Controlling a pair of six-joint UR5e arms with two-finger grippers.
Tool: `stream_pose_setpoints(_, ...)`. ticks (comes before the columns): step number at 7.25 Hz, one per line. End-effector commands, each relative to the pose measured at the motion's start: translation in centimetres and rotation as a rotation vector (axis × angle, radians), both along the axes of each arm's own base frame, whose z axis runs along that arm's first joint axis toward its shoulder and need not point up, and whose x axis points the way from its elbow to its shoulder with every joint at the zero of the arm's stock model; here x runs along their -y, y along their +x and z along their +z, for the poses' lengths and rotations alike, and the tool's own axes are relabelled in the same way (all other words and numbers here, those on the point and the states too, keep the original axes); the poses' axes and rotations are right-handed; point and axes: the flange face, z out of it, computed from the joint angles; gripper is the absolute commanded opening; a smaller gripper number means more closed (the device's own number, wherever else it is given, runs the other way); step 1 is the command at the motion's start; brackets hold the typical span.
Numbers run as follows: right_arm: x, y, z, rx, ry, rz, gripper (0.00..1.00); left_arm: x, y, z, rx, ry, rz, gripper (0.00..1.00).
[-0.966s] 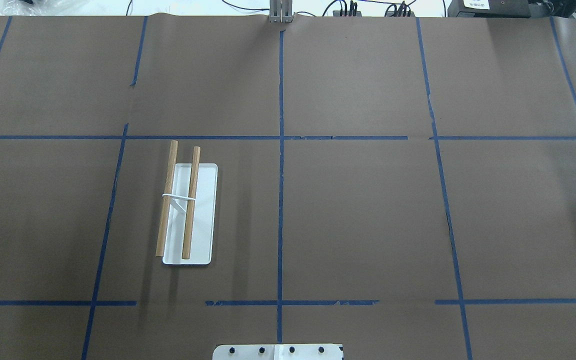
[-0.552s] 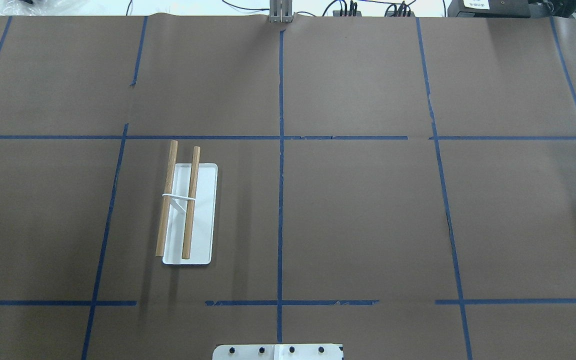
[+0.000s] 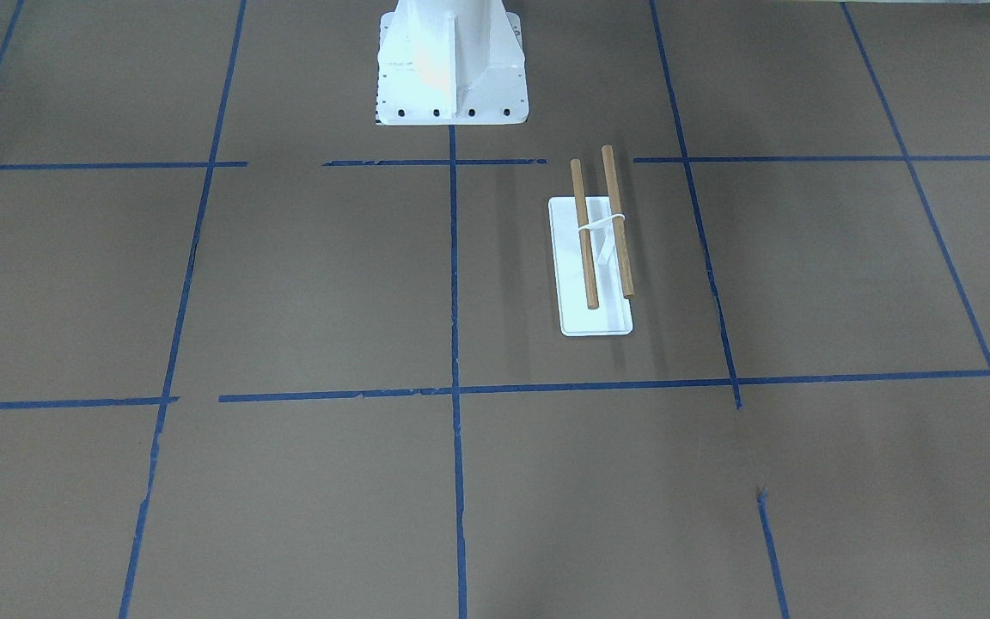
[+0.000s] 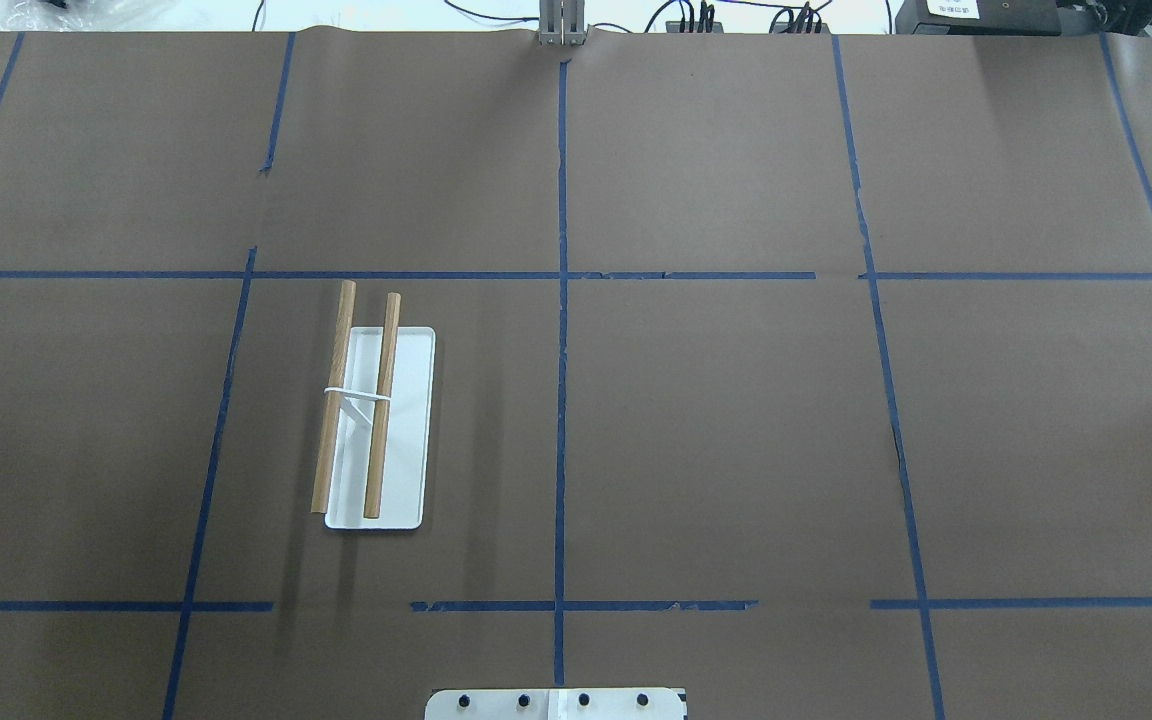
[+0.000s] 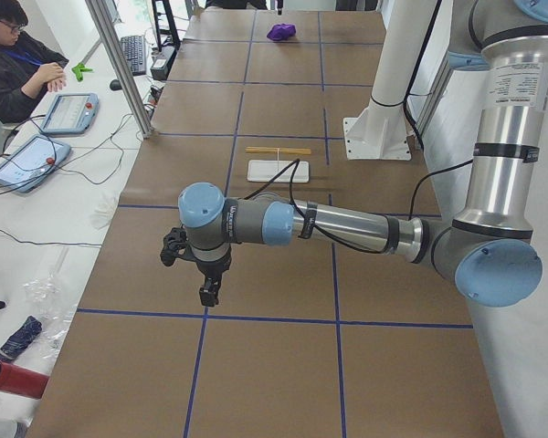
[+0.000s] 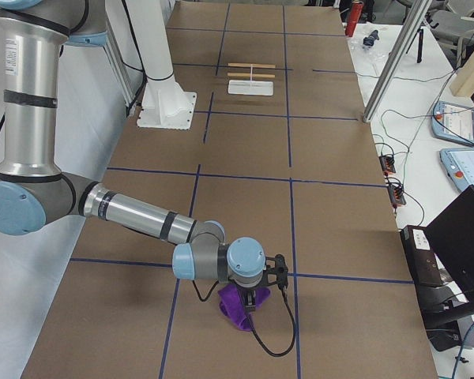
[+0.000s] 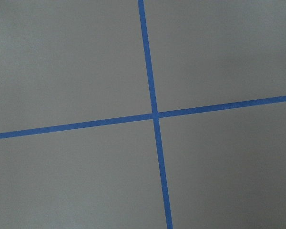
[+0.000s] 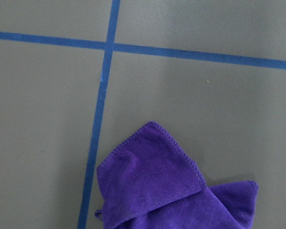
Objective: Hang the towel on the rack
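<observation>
While the rack (image 4: 404,430) stood at centre-left, the right gripper (image 6: 255,298) hung right at the towel (image 6: 235,314) at bottom centre, and whether it or the left gripper (image 5: 207,294) was open could not be told.

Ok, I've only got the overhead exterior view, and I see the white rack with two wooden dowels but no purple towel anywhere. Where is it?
Observer: The small purple plush towel lies crumpled on the brown paper-covered table at the robot's right end, outside your frame.
Operator: Any arm near it?
Observer: The right gripper is poised just over it, pointing down; whether it is open or shut I cannot tell.
Operator: And the left one?
Observer: The left gripper hangs over the table at the opposite end; its wrist camera shows only brown paper and a blue tape cross.
</observation>
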Motion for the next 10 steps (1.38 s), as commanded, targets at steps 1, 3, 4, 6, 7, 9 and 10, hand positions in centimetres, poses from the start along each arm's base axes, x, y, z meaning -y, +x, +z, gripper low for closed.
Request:
stream_pose_setpoints(1,-0.8,-3.1,2.6,0.002,0.037,-0.070,1.00,-0.1,0.0,-0.1,-0.002,0.000,0.000,1.00)
stream_pose_setpoints(3,-0.4,-5.6,2.8,-0.050,0.047,-0.134,1.00,-0.1,0.0,0.0,-0.002,0.000,0.000,1.00)
stream_pose_setpoints(4,-0.4,-5.8,3.0,-0.073,0.050,-0.139,1.00,-0.1,-0.2,-0.1,-0.002,0.002,-0.004,1.00)
stream_pose_setpoints(6,-0.4,-5.8,3.4,-0.111,0.050,-0.142,0.99,-0.1,-0.5,-0.3,-0.002,0.005,-0.009,1.00)
stream_pose_setpoints(7,-0.5,-5.9,3.6,-0.122,0.048,-0.145,0.86,-0.2,-0.9,-0.4,-0.001,0.006,-0.017,1.00)
stream_pose_setpoints(9,-0.7,-5.9,3.7,-0.123,0.055,-0.155,0.14,-0.1,-0.9,-0.4,-0.001,0.008,-0.018,1.00)
stream_pose_setpoints(10,-0.7,-5.9,3.6,-0.121,0.070,-0.155,0.00,-0.1,-1.0,-0.4,-0.001,0.008,-0.020,1.00)
